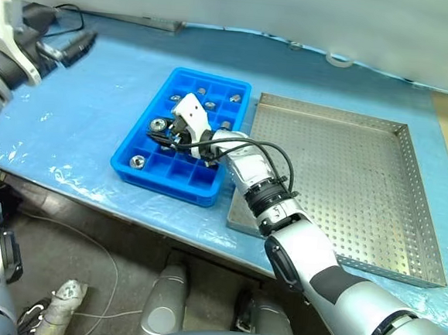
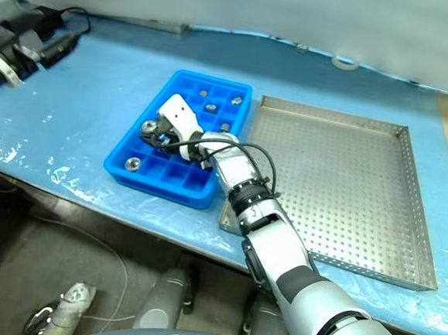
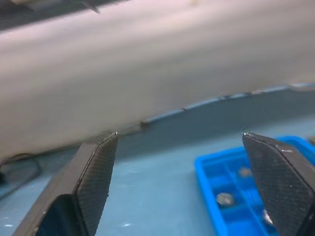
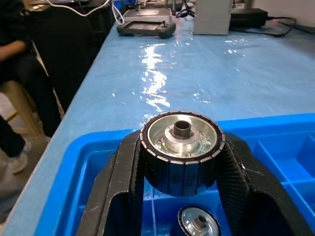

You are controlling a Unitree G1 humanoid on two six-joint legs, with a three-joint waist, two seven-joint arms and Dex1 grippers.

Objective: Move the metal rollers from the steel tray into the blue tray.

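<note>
Our right gripper point(image 1: 162, 129) clamps a metal roller point(image 4: 182, 150) over the blue tray point(image 1: 178, 177), where other rollers point(image 1: 137, 161) sit in compartments. Our left gripper point(image 3: 197, 177) hangs spread wide, holding nothing, and the steel tray point(image 1: 347, 177) lies just beside the blue one.

steel tray point(image 1: 347, 177) floor bare and open, blue tray point(image 1: 132, 154) cells partly filled with metal rollers point(image 1: 137, 161), right arm point(image 1: 254, 178) crossing its near corner

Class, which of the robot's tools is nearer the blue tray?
Right. The right tool, gripping a roller, is over the blue tray; the left tool hangs open, off to the tray's left.
</note>
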